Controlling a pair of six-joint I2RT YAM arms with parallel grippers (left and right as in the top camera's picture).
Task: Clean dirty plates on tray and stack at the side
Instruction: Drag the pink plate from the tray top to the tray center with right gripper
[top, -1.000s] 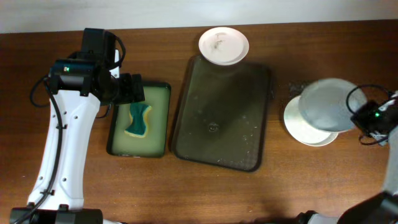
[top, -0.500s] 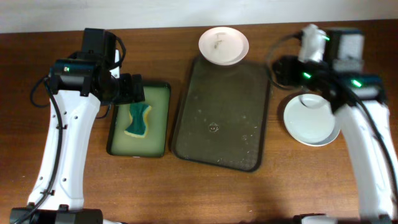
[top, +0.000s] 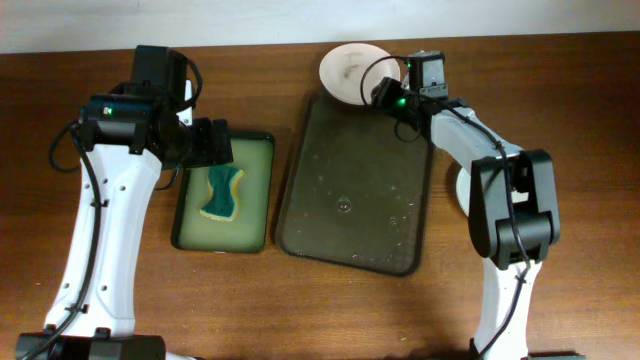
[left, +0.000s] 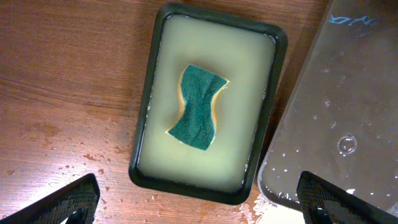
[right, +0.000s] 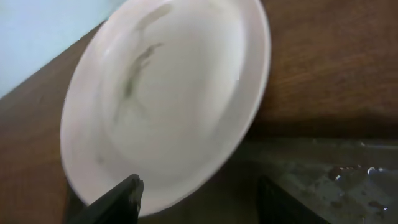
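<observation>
A white plate (top: 350, 62) with a dark smear (right: 140, 62) lies at the far edge of the dark brown tray (top: 355, 190), its rim overlapping the tray's top border. My right gripper (top: 378, 92) hovers at that plate's near-right rim, half open and closing, with the rim between its fingers (right: 118, 198). Other white plates (top: 463, 190) lie on the table right of the tray, mostly hidden behind my right arm. Over the small green tray (left: 273, 118), my left gripper (left: 199, 208) is wide open and empty.
A green sponge (left: 199, 107) lies in the pale liquid of the black-rimmed green tray (top: 225, 190), left of the brown tray. Water drops (left: 345, 144) dot the brown tray's surface. The right arm (top: 505, 190) stretches across the tray's right side.
The right gripper let go of the plate it held over the plates at the right and opened. The right arm then swung left to the smeared far plate. The left arm stayed still.
</observation>
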